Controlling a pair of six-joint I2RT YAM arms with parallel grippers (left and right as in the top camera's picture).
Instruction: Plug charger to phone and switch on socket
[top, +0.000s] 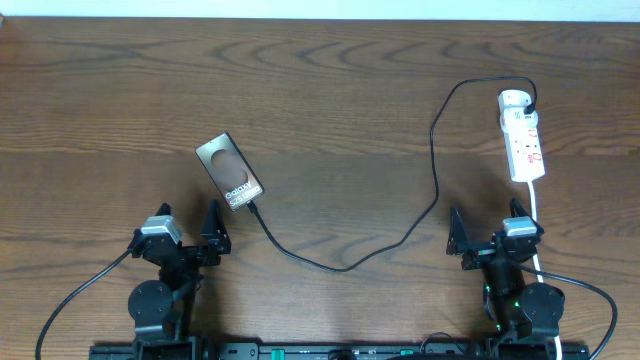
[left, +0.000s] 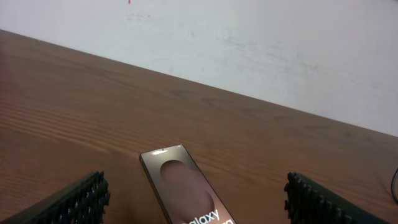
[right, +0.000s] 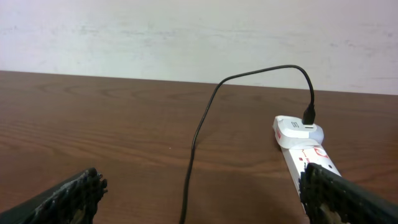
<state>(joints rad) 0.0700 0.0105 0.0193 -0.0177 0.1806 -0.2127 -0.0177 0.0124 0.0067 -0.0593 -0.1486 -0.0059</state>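
The left gripper (top: 188, 222) is hovering just nearer than the phone (top: 230, 172) and the right gripper (top: 488, 225) well right of it, both with fingers standing wide, holding nothing. The phone is lying on the desk (top: 320, 100), with the charger (top: 435, 190) trailing from its near end to the socket (top: 522, 140), far to its right.

A dark brown table (top: 320, 90) with wavy wood grain runs back to a plain off-white wall (left: 280, 43) — faintly scuffed, evenly lit, a soft sheen on the wood nearest it.
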